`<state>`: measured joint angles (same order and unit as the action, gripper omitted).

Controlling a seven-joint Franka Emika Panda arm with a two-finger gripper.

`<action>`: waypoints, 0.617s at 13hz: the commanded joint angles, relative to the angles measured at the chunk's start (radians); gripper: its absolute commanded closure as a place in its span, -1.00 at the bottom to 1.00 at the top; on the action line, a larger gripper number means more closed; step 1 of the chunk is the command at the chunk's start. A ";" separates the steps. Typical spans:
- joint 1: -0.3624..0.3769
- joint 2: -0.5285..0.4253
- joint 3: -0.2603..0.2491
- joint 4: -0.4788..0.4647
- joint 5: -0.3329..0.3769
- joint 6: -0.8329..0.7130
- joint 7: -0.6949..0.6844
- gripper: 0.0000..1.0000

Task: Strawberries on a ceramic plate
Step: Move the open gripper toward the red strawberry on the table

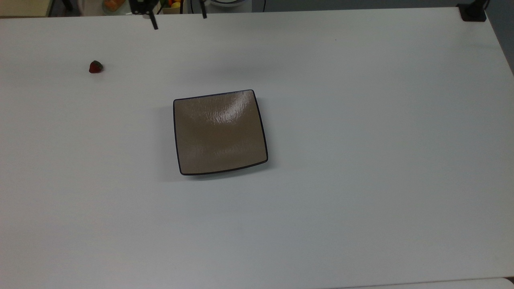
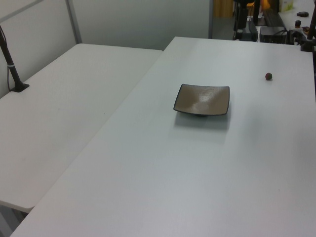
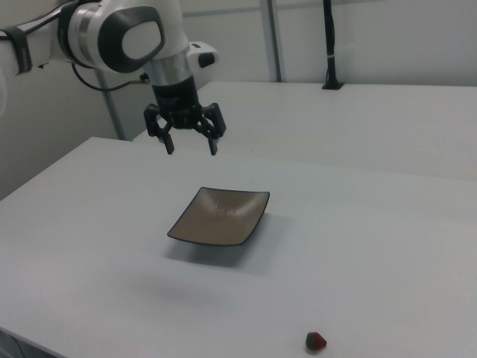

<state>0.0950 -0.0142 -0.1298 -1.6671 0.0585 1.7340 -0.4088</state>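
Note:
One small red strawberry (image 1: 95,67) with a dark green cap lies on the white table near the top view's left edge, well apart from the plate. It also appears as the strawberry (image 2: 268,76) in the left view and the strawberry (image 3: 315,341) in the right view. The square tan-brown ceramic plate (image 1: 219,132) sits mid-table with nothing on it, seen again as the plate (image 2: 202,99) and the plate (image 3: 220,216). My gripper (image 1: 179,18) hangs open and holds nothing, high above the table's far edge in the top view. In the right view the gripper (image 3: 191,147) is above and behind the plate.
A round pale dish (image 1: 114,5) with orange food stands beyond the far edge at the top view's upper left. A black clamp (image 1: 474,12) sits at the top view's far right corner. A second white table (image 2: 59,98) with a black pole (image 2: 12,64) adjoins on the left view's left.

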 commanded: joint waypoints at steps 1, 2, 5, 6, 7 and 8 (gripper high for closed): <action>0.006 -0.024 -0.056 -0.028 -0.003 -0.019 -0.178 -1.00; 0.006 -0.023 -0.066 -0.028 -0.003 -0.019 -0.209 -1.00; 0.002 -0.017 -0.105 -0.046 -0.003 -0.014 -0.353 -1.00; 0.002 -0.015 -0.116 -0.057 -0.003 -0.011 -0.404 -1.00; -0.001 -0.015 -0.131 -0.072 -0.003 -0.007 -0.469 -1.00; -0.001 -0.013 -0.145 -0.085 -0.003 -0.007 -0.514 -1.00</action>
<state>0.0916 -0.0131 -0.2439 -1.7099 0.0585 1.7334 -0.8036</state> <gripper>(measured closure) 0.000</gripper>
